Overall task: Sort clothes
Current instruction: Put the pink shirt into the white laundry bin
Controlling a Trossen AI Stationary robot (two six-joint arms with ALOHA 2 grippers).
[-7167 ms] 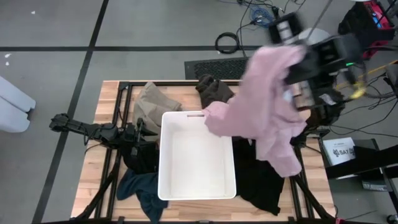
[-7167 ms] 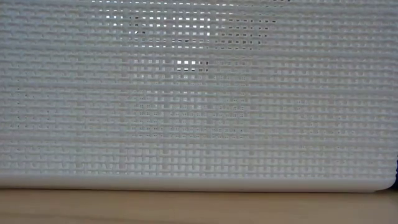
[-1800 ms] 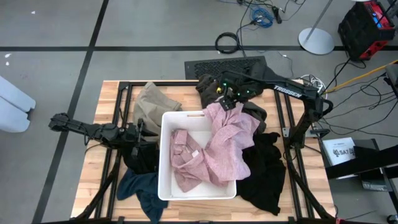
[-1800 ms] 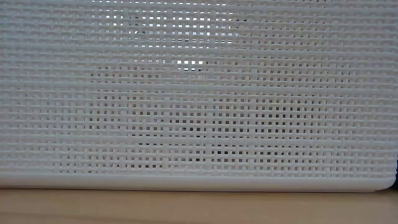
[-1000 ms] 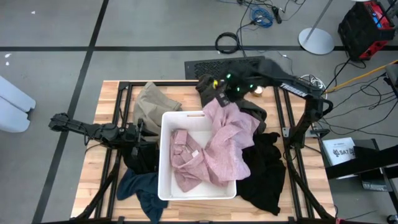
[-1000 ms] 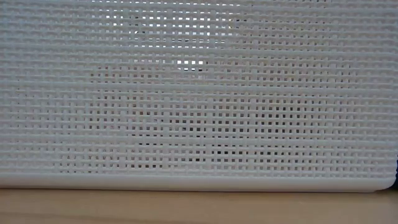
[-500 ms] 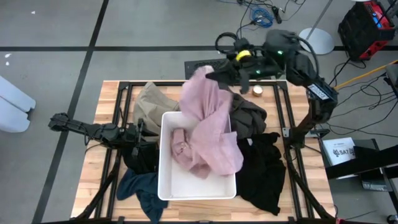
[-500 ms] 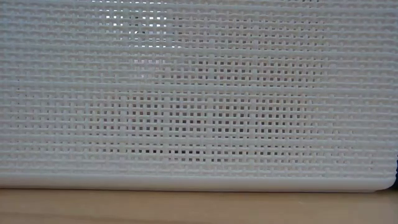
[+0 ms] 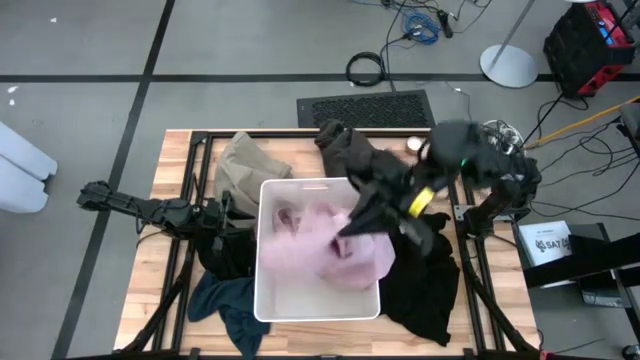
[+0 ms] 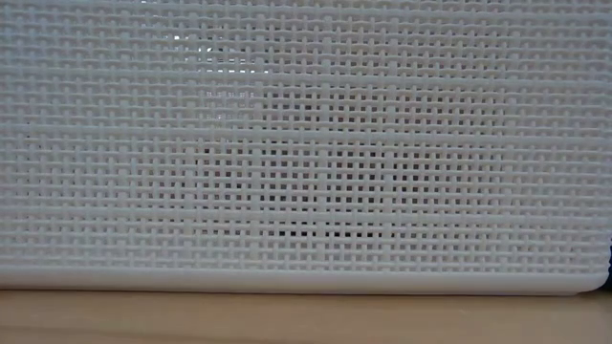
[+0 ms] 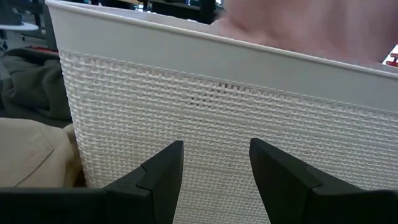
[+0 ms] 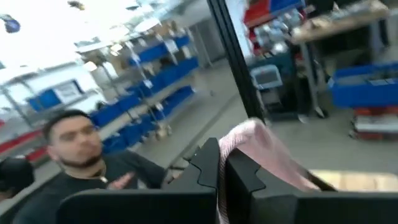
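Right gripper (image 12: 221,171) fingers clamped on pink garment (image 9: 325,250), over white bin (image 9: 268,300). Left gripper (image 11: 214,165) fingers apart, left of bin. Lower garment fully inside before release.

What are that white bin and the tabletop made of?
White bin: seems moulded plastic, matt, its walls a fine woven-look grid of tiny holes under a smooth rim. Tabletop: looks like pale wood planks with visible grain; the coating cannot be told.
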